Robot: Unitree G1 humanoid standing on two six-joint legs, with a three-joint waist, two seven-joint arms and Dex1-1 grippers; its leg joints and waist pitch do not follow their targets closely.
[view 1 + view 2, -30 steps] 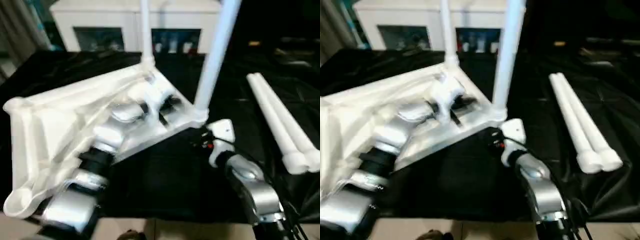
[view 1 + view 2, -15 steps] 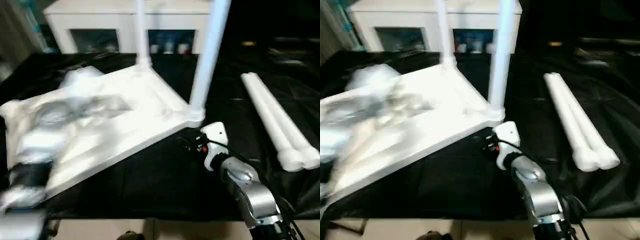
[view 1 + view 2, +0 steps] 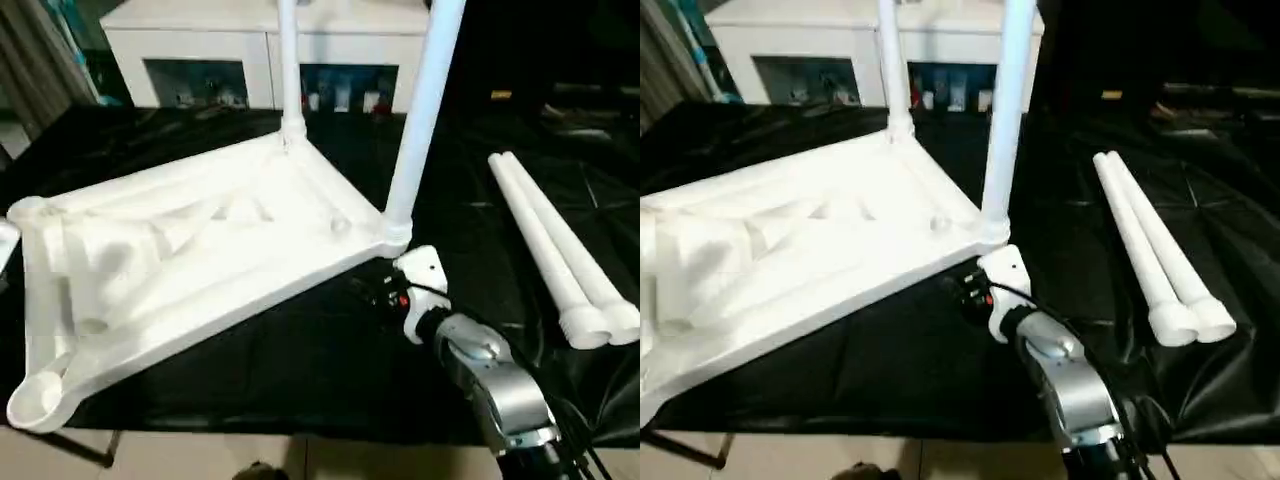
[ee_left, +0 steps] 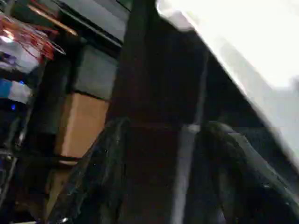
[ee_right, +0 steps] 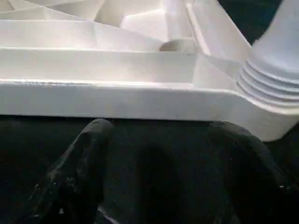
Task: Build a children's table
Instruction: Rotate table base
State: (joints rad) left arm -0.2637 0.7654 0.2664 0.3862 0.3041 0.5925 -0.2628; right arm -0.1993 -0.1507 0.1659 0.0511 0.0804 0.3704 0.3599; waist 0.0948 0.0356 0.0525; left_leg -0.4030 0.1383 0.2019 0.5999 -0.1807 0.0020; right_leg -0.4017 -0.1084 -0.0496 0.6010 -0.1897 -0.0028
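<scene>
The children's table top [image 3: 200,250] lies upside down on the black cloth, ribs facing up. Two white legs stand upright in its far corner sockets, one at the back [image 3: 289,70] and one nearer me [image 3: 420,120]. Two more legs [image 3: 560,250] lie side by side on the cloth at the right. My right gripper [image 3: 372,290] sits low by the corner under the nearer upright leg, open, its fingers [image 5: 88,163] just short of the table's rim [image 5: 117,98] with nothing between them. My left gripper [image 4: 164,123] is open and empty, away from the table.
A white cabinet [image 3: 200,45] with glass-fronted compartments stands behind the work surface. The near left corner socket [image 3: 35,400] of the top overhangs the front edge of the black cloth. A cardboard box [image 4: 81,126] shows in the left wrist view.
My left arm, which lay across the table top with its gripper nearly shut, has pulled away to the left and out of the head views, and its fingers have spread. The right arm stays put.
</scene>
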